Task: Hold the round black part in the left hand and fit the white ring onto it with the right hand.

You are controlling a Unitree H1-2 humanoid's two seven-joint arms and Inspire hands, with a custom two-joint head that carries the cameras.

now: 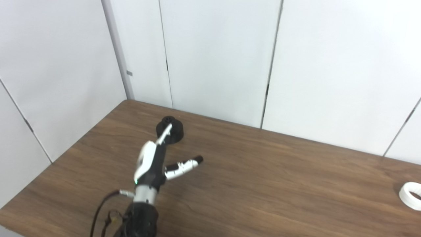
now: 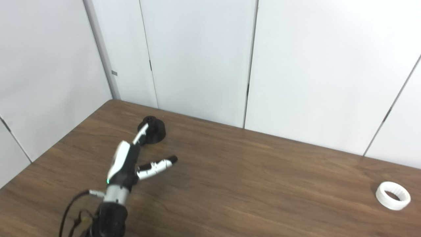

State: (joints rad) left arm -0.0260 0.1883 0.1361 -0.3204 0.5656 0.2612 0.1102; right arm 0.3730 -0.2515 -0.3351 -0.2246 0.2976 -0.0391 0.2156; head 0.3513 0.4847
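Fingers of the open left hand reach the round black part (thumb splayed, nothing held).

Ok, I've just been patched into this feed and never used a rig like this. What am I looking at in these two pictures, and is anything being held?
Both pictures come from two cameras side by side on the robot's head, so they show one scene from slightly different spots. The white and black limb coming up from the bottom left is the robot's left arm, ending in its left hand. The hand is open: its fingers reach out toward the round black part, which stands on the brown table near the far left corner, and the thumb sticks out to the side. I can't tell whether the fingers touch the part yet, but it is not gripped. The white ring lies alone at the table's right side. The right hand is not in view. Nothing is held.
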